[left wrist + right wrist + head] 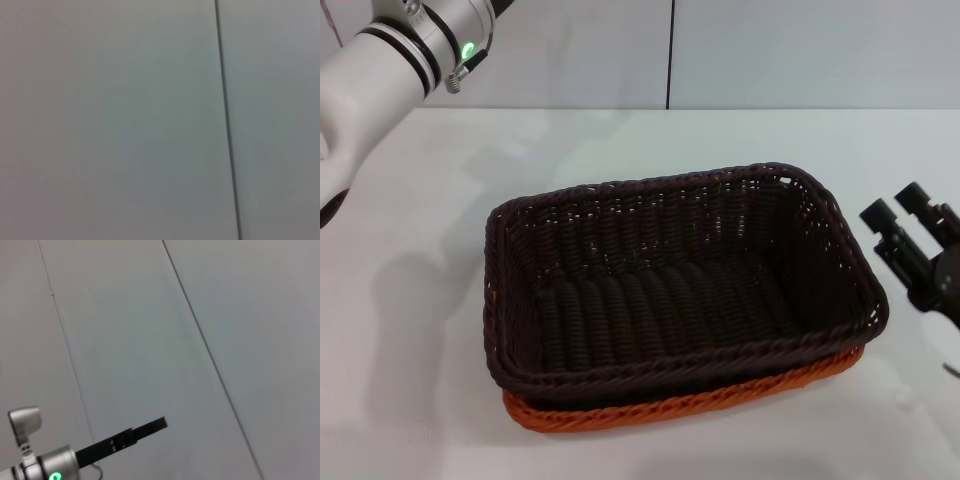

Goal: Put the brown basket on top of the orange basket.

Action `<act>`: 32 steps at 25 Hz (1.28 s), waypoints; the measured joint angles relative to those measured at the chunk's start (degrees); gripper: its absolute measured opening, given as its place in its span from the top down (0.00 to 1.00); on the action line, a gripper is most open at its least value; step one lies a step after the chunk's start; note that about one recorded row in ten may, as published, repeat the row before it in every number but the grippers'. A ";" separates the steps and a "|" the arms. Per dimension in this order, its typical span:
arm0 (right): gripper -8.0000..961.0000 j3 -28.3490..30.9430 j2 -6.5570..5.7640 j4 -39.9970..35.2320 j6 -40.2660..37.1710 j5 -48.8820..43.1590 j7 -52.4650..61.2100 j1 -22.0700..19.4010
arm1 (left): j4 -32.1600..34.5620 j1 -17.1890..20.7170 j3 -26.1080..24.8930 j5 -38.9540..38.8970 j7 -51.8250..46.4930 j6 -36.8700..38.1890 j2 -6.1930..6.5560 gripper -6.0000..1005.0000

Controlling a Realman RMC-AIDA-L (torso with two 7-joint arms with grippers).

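The brown basket point(680, 290) sits nested on top of the orange basket point(680, 408), whose rim shows only under its near and right sides. Both stand in the middle of the white table. My right gripper point(894, 203) is open and empty. It points up, just right of the baskets and apart from them. My left arm point(390, 60) is raised at the far left, well away from the baskets. My left gripper point(150, 427) shows only in the right wrist view, held up against the wall.
The white table point(410, 330) runs around the baskets on all sides. A grey panelled wall point(770, 50) stands behind the table's far edge. The left wrist view shows only this wall point(125, 125).
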 joint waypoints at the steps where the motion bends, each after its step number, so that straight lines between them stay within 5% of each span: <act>1: 0.39 0.75 0.01 -0.57 0.00 0.01 -0.03 0.23 | 0.00 0.14 0.00 -0.20 0.02 0.10 0.00 0.15; 15: 0.35 20.80 -0.15 -7.34 9.17 2.77 -8.82 9.37 | -4.42 13.34 0.00 -12.84 5.12 22.54 0.12 0.15; 20: 0.34 21.33 -0.20 -7.76 13.11 5.32 -16.20 13.75 | -8.74 23.00 -0.08 -18.84 5.01 35.71 0.30 0.15; 32: 0.34 21.46 -0.23 -7.71 16.44 12.30 -21.24 18.74 | -13.40 28.50 -0.63 -21.57 0.79 45.25 0.40 0.15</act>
